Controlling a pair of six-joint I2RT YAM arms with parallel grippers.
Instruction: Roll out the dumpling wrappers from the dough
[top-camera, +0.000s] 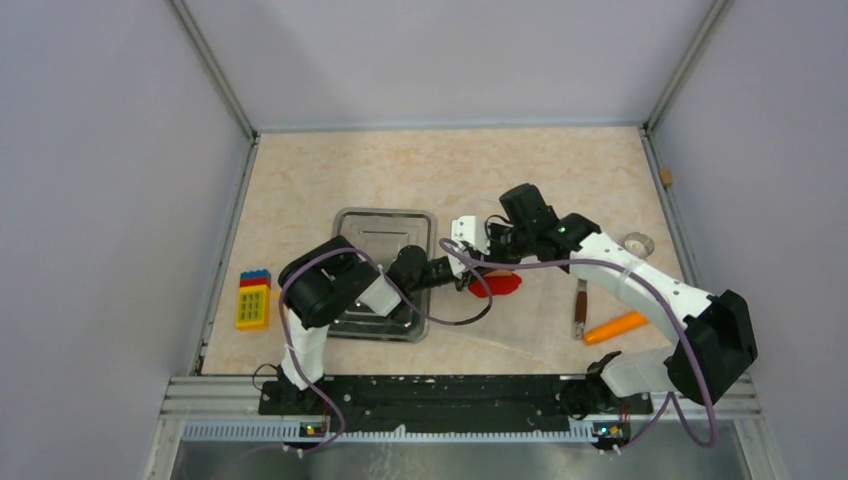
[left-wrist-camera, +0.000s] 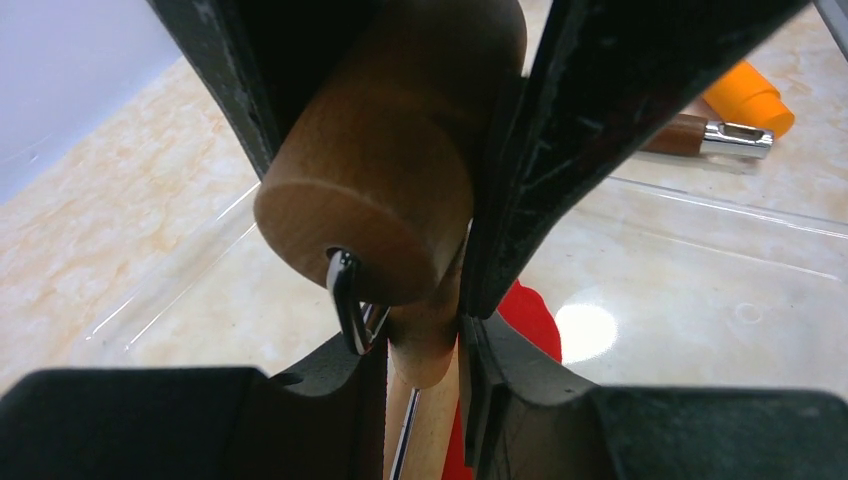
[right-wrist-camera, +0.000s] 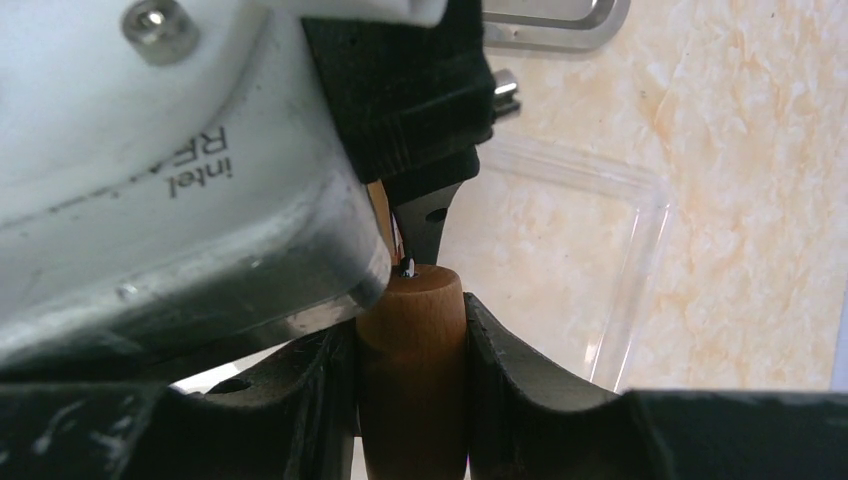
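Note:
The red dough (top-camera: 499, 284) lies flattened on a clear plastic sheet (top-camera: 540, 315) in the middle of the table. A wooden rolling pin (left-wrist-camera: 375, 190) is held just over its left end by both grippers. My left gripper (top-camera: 457, 272) is shut on one thin wooden handle (left-wrist-camera: 425, 345), with the dough (left-wrist-camera: 532, 318) just beyond its right finger. My right gripper (top-camera: 488, 248) is shut on a thicker wooden handle (right-wrist-camera: 412, 335), close against the left wrist's white camera housing (right-wrist-camera: 170, 150). No neat round wrapper shows.
A metal tray (top-camera: 350, 225) lies under the left arm. A yellow toy block (top-camera: 252, 300) sits at the far left. A knife (top-camera: 580, 306), an orange cylinder (top-camera: 615, 327) and a metal ring cutter (top-camera: 637, 243) lie to the right of the sheet.

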